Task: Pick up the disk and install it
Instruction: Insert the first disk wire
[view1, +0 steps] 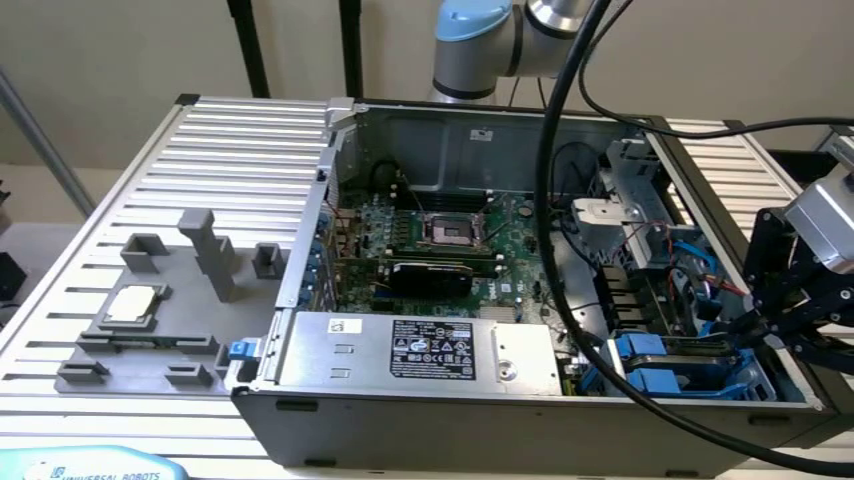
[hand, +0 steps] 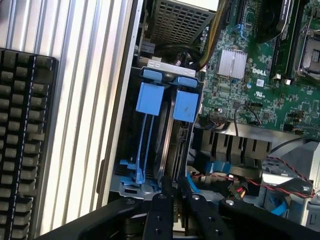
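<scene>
Ribbed aluminium tabletop (view1: 160, 170) carried an open computer case (view1: 534, 400), its motherboard (view1: 441, 240) exposed in the middle of the exterior view and a grey power supply with a black label (view1: 427, 350) along the lower edge. At the lower right of that frame the gripper (view1: 787, 310) hung over the drive bays. In the wrist view the gripper (hand: 175, 200) sat low in the centre of the picture, its jaws drawn close together on the upper edge of the disk (hand: 172, 145), which stood on edge in its bay with its blue carrier tabs (hand: 185, 102) toward the top of the frame; whether the jaws truly pinched it or only touched it could not be told for certain. The disk looked stiff, fairly heavy for its size and sensitive to knocks, so the plastic carrier or the metal edges seemed the safest places to hold, not the label face. A second blue carrier (hand: 150, 97) stood just beside it, red and black wires (hand: 280, 175) lay near, a thick black cable (view1: 561, 200) crossed the case, and a keyboard (hand: 25, 145) rested at the frame's left.
</scene>
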